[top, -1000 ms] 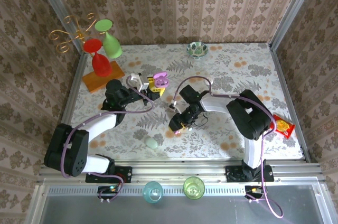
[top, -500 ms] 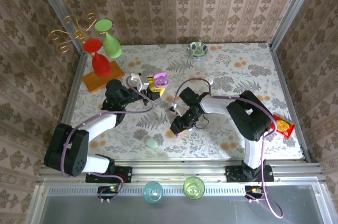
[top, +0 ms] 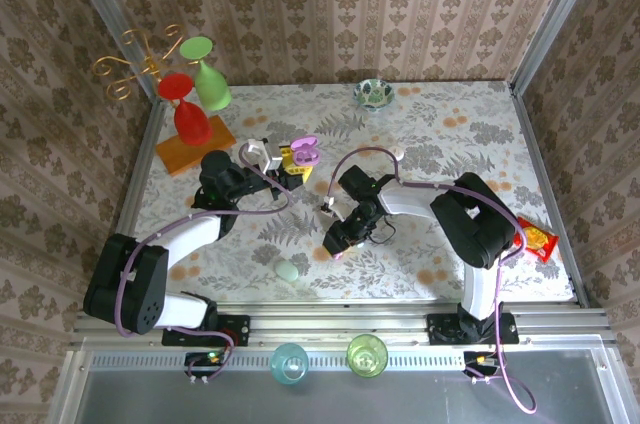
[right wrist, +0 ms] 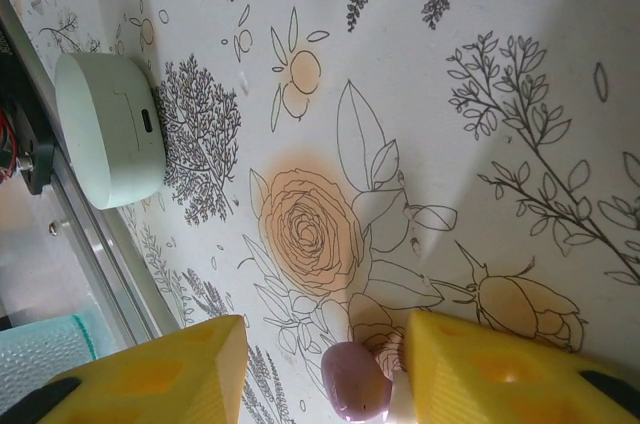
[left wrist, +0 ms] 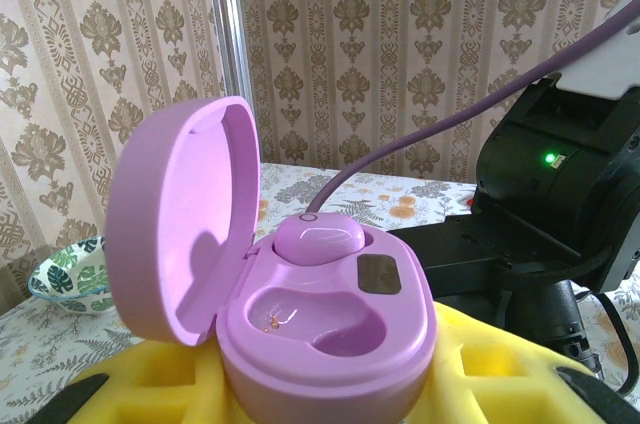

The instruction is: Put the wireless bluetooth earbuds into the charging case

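Observation:
My left gripper is shut on the lilac charging case, yellow pads on both sides. The case's lid stands open. One lilac earbud sits in the far slot; the near slot is bare. In the top view the case is held left of centre. My right gripper hangs low over the cloth, open, its yellow fingers astride a second lilac earbud. That earbud lies against the right finger, with a gap to the left one. From above this gripper is at mid-table.
A closed mint-green case lies near the front rail. A patterned bowl stands at the back. Red and green glasses with a gold rack occupy the back left. A snack packet lies at the right edge.
My right gripper has shifted slightly over the earbud on the cloth and its fingers have come a little closer together. The left arm and the case have not moved.

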Robot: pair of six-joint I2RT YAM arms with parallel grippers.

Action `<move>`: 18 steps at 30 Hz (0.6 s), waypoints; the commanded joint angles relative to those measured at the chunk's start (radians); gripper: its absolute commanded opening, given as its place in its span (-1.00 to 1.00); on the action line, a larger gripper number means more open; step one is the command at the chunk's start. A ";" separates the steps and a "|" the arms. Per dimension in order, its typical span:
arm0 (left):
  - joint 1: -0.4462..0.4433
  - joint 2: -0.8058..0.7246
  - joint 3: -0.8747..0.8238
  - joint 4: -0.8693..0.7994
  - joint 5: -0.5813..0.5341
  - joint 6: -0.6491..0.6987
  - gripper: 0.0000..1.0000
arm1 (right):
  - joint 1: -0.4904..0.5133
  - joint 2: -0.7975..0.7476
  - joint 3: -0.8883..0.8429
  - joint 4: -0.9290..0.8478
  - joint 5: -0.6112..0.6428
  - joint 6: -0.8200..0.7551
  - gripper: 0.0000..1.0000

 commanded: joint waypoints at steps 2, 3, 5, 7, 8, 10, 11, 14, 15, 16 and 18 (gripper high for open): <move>-0.008 0.004 0.018 0.023 0.008 0.017 -0.64 | 0.001 -0.006 0.024 -0.070 0.053 -0.040 -0.08; -0.007 0.002 0.018 0.020 0.008 0.018 -0.64 | 0.001 -0.007 0.027 -0.076 0.047 -0.046 -0.09; -0.008 -0.004 0.016 0.011 0.006 0.021 -0.64 | 0.001 -0.012 0.023 -0.078 0.036 -0.066 -0.09; -0.008 -0.008 0.014 0.004 0.002 0.028 -0.64 | 0.001 -0.021 0.016 -0.119 0.029 -0.092 -0.08; -0.008 -0.008 0.015 0.000 0.000 0.030 -0.64 | 0.002 -0.025 0.014 -0.124 0.031 -0.101 -0.07; -0.008 -0.005 0.016 0.002 0.001 0.030 -0.64 | 0.003 -0.033 0.010 -0.114 0.025 -0.116 -0.04; -0.008 -0.003 0.018 0.002 0.000 0.029 -0.64 | 0.004 -0.035 0.012 -0.114 0.024 -0.123 -0.04; -0.009 0.003 0.022 0.007 0.004 0.025 -0.64 | 0.006 -0.022 0.033 -0.117 0.031 -0.132 -0.04; -0.009 0.003 0.024 0.006 0.005 0.024 -0.64 | 0.007 -0.014 0.046 -0.125 0.029 -0.137 -0.05; -0.010 0.002 0.024 0.005 0.005 0.024 -0.64 | 0.009 -0.007 0.054 -0.131 0.026 -0.143 -0.05; -0.009 -0.003 0.024 -0.002 0.004 0.029 -0.64 | 0.012 -0.001 0.059 -0.141 0.025 -0.156 -0.05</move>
